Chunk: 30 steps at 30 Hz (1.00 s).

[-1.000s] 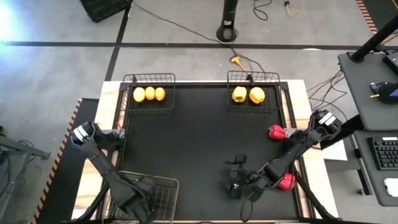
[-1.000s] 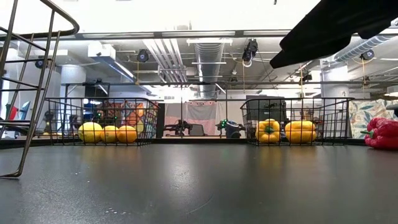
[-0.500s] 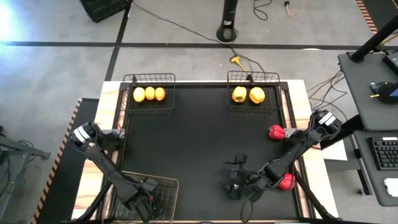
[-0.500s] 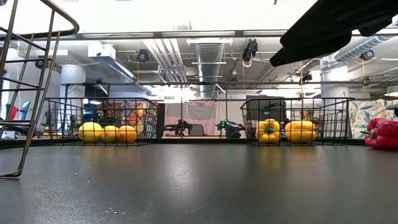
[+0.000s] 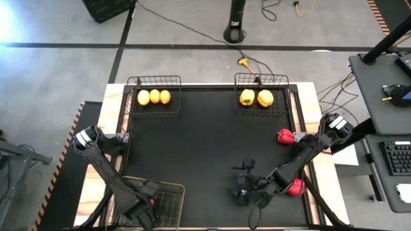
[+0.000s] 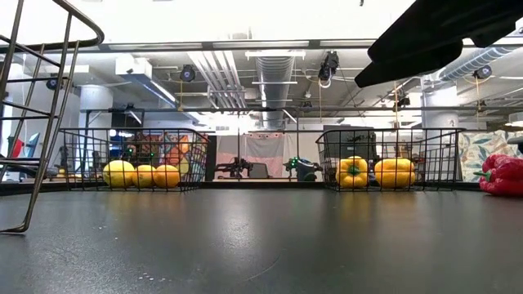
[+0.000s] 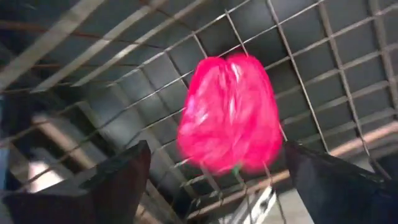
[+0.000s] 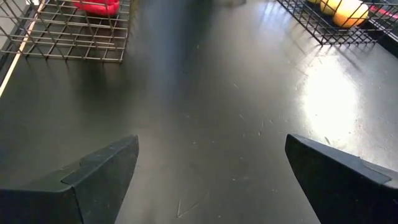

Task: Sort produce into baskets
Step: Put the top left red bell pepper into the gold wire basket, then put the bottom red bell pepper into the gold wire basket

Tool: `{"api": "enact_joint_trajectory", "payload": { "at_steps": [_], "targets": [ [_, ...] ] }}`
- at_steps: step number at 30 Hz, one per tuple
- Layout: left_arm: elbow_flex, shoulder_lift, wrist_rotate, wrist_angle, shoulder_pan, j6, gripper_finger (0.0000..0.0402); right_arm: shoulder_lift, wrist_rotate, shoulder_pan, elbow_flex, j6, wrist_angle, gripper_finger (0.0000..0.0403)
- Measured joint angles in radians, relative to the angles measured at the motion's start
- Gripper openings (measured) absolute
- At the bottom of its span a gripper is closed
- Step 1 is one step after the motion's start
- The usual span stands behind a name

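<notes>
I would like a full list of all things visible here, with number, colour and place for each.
Citrus fruits: three, yellow-orange, in the far left basket.
Yellow peppers: two, in the far right basket.
Red peppers: three; one on the table's right edge, one near the right arm, one in the near left basket.
Baskets: three, black wire.
Table: one, black top.
Left claw: open, over the near left basket.
Right claw: open, above bare table at near right.

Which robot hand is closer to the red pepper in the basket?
Left. The left gripper is right above the red pepper in the near basket; the right gripper is away across the table.
</notes>
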Motion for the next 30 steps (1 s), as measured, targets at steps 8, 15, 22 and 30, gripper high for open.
{"api": "enact_joint_trajectory", "payload": {
  "at_steps": [8, 15, 22, 30],
  "targets": [
    [0.316, -0.001, -0.450, -0.183, 0.012, 0.123, 0.0366, 0.000, 0.000, 0.000, 0.000, 0.002, 0.000, 0.0398],
    [0.524, 0.006, -1.029, -0.191, 0.057, 0.449, 0.0364, 0.000, 0.000, 0.002, 0.000, 0.012, 0.000, 0.0398],
    [0.656, 0.060, -1.267, -0.171, 0.163, 0.773, 0.0361, -0.001, 0.000, 0.045, -0.003, 0.085, -0.068, 0.0398],
    [0.666, 0.225, -1.544, -0.167, 0.354, 1.052, 0.0361, -0.009, -0.108, 0.092, 0.112, 0.516, -0.733, 0.0398]
  ]
}}
